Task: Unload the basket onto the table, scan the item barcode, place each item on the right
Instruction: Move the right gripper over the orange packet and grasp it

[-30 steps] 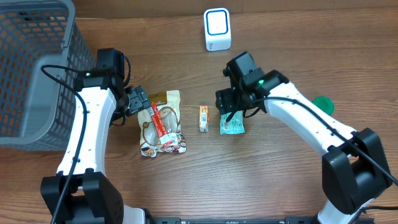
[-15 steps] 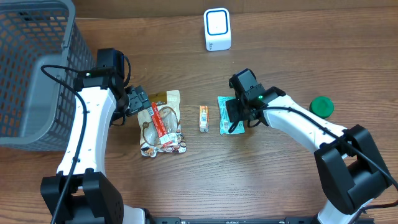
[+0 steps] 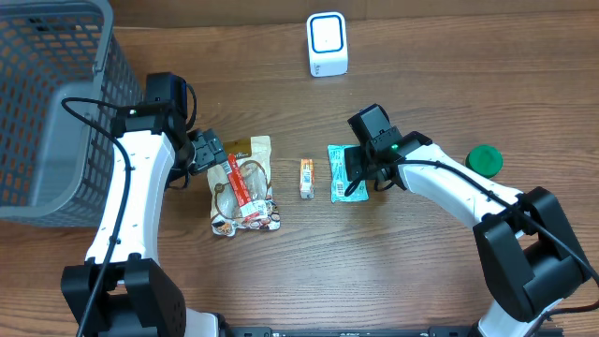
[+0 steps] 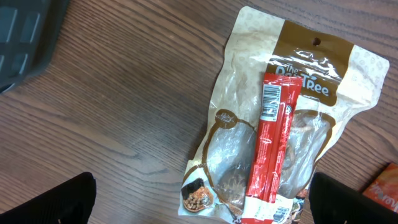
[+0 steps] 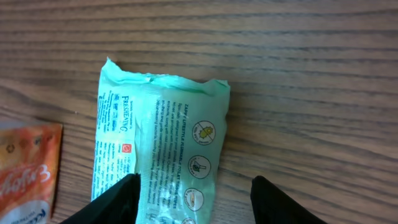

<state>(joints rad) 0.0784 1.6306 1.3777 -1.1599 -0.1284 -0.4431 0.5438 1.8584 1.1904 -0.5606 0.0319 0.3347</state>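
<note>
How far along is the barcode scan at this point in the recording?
Done: nothing visible; no item is at the white scanner. In hand: the right gripper sits low over the green packet, jaws open, one finger over its edge, not gripping. The left gripper is open beside the brown pouch. To do: grip the packet, lift it, show its barcode to the scanner.

Green packet (image 5: pixel 158 149) gets chopped off at the bottom of the right wrist view, orange packet (image 5: pixel 25 174) runs off lower left, small print's unreadable.
</note>
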